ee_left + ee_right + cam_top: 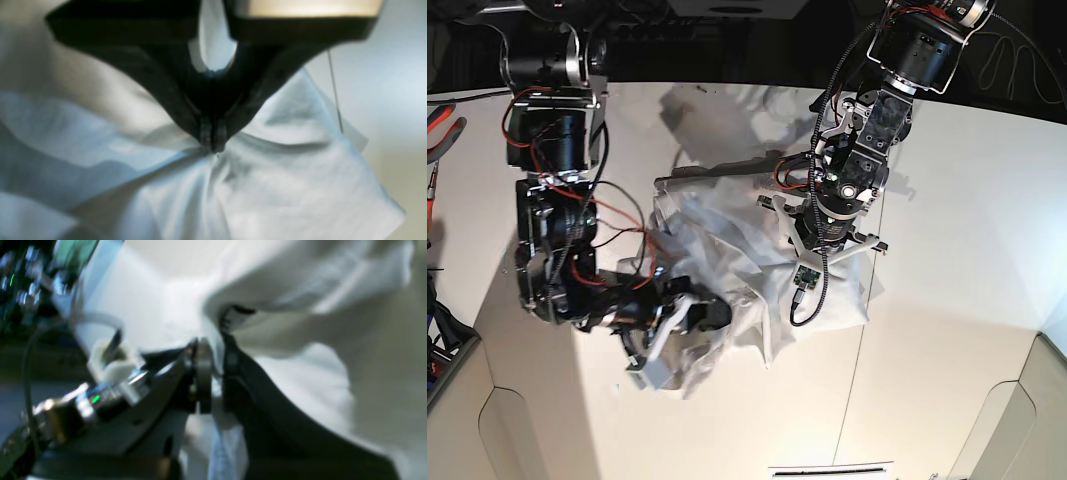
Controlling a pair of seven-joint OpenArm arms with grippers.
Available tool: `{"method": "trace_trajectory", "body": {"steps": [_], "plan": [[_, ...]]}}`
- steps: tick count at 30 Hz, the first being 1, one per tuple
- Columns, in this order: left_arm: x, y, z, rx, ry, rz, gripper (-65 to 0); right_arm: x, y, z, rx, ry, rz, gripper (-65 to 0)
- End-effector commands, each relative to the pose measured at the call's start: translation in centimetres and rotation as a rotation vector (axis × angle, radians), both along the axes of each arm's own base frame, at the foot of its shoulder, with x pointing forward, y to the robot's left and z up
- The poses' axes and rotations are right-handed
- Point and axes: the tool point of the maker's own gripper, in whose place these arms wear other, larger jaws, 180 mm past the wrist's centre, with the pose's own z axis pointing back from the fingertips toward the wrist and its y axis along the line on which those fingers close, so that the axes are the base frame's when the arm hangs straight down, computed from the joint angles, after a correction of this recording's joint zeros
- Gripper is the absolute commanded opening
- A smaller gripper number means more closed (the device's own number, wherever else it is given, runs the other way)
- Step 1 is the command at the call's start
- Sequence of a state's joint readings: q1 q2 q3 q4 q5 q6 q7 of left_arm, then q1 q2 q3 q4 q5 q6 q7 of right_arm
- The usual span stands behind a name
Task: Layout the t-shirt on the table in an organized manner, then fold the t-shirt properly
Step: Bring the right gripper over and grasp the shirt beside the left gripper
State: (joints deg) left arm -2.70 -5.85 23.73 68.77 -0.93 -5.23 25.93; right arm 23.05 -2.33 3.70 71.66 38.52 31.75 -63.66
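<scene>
Nearest me, at about seven o'clock in the base view, my right hand (pixel 689 312) was pinched onto the t-shirt (pixel 727 255); its wrist camera showed a strip of white cloth clamped between the two dark fingers (pixel 203 373), which stood narrow. The shirt lay crumpled in a loose heap around the middle of the white bench (pixel 947 300), bunched into grey-shadowed folds between the two arms. Farther off, my left hand (pixel 827 225) was over the heap's right side, and its wrist view showed the fingertips (pixel 213 136) pressed together on a gathered pucker of fabric, creases fanning out from the pinch.
</scene>
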Motion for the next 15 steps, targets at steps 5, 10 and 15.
{"method": "trace_trajectory", "body": {"steps": [5,10,15], "plan": [[-2.9,-1.3,-1.8,-0.014,0.138,-0.062,-65.0,-1.3,6.6,2.4,0.079,-0.071,0.124,-65.0],[-1.7,-1.9,0.1,-0.035,0.081,-0.069,-65.0,-1.9,8.0,2.2,0.046,-0.087,0.162,-65.0],[0.2,-2.1,4.0,-0.043,-0.008,-0.079,-65.0,-1.9,8.0,2.2,0.046,-0.088,0.16,-65.0]]}}
